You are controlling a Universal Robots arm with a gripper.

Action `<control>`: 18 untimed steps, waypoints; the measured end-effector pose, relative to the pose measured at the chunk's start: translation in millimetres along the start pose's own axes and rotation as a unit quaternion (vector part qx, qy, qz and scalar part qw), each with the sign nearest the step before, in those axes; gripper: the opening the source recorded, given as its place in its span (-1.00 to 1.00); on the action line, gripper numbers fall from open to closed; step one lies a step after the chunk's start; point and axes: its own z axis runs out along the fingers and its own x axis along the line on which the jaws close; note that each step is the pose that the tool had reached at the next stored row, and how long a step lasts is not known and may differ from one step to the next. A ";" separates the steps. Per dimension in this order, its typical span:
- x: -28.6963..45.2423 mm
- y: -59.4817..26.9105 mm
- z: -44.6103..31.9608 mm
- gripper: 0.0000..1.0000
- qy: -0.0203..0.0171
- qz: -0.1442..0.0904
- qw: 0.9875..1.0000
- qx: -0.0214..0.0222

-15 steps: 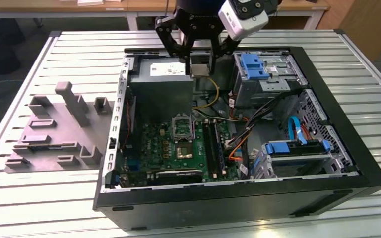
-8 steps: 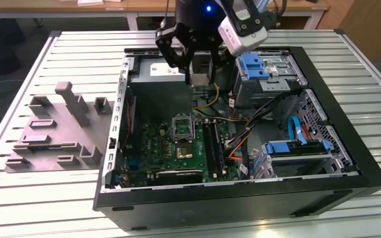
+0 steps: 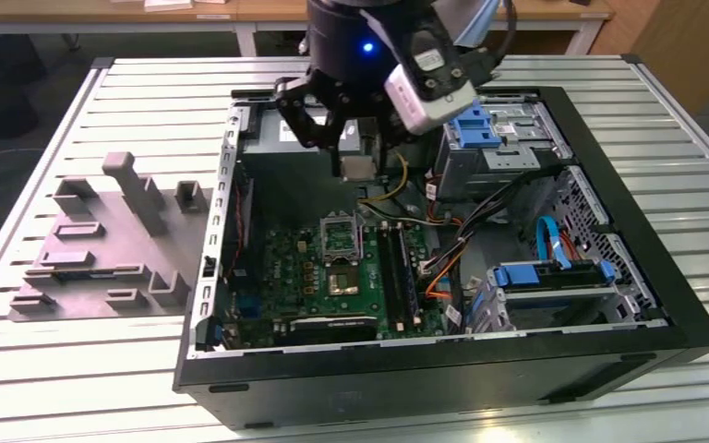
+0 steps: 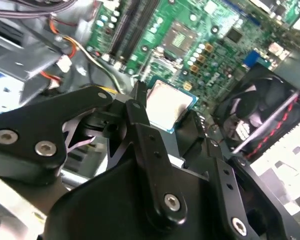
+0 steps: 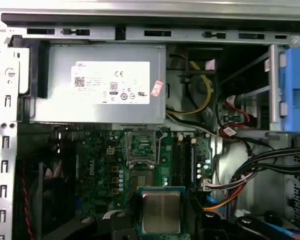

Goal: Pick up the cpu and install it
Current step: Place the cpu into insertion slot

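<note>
The cpu (image 3: pixel 357 167), a small square chip with a pale silver top, hangs in the air over the open computer case (image 3: pixel 650 305). My gripper (image 3: pixel 357 162) is shut on it, one black finger on each of two opposite edges. Both wrist views show the cpu (image 4: pixel 166 102) (image 5: pixel 161 212) between the fingers (image 4: pixel 138 107). Its metal top faces the cameras. The dark socket frame (image 3: pixel 340 235) (image 5: pixel 141 146) lies on the green motherboard (image 3: pixel 293 268), below the chip and a little nearer the case's front. The socket frame (image 4: pixel 181 32) looks open and holds no chip.
A grey power-supply box (image 5: pixel 105 85) fills the case's back corner behind the gripper. Blue drive brackets (image 3: pixel 475 125) and bundled cables (image 3: pixel 453 249) lie on the exterior view's right. A black fan (image 4: pixel 255 110) sits beside the board. A grey moulded fixture (image 3: pixel 108 249) stands outside the case.
</note>
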 end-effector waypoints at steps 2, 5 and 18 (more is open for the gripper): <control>5.3 -0.2 3.6 -0.06 0.000 0.000 1.000 0.000; 5.6 -0.4 9.0 -0.06 0.000 0.000 1.000 0.000; 5.9 -1.9 32.6 -0.06 0.000 0.000 1.000 0.000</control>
